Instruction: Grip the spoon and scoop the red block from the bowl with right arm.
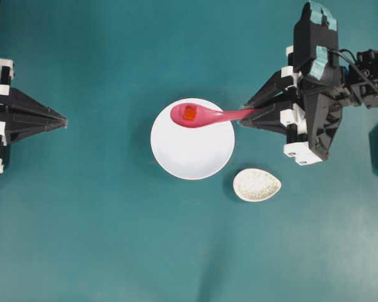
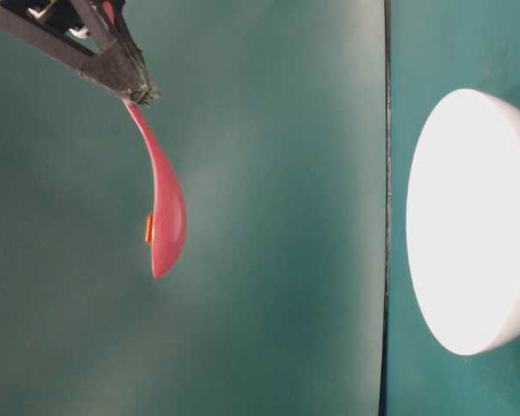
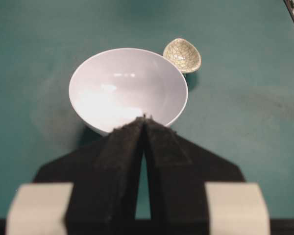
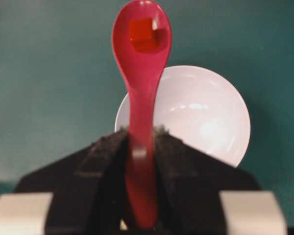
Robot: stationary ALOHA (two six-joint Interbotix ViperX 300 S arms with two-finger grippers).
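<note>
The overhead view looks straight down on the bowl (image 1: 192, 141) from far off. The table-level view sits close at bench height, turned sideways, with the bowl (image 2: 472, 221) at its right edge. Each wrist view looks along its own gripper toward the bowl (image 3: 127, 88) (image 4: 196, 112) from opposite sides. All four share the bowl.

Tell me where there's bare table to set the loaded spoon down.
Bare cloth lies below the bowl and speckled dish, and between the bowl and left gripper. It is crowded where the right gripper holds the spoon.
</note>
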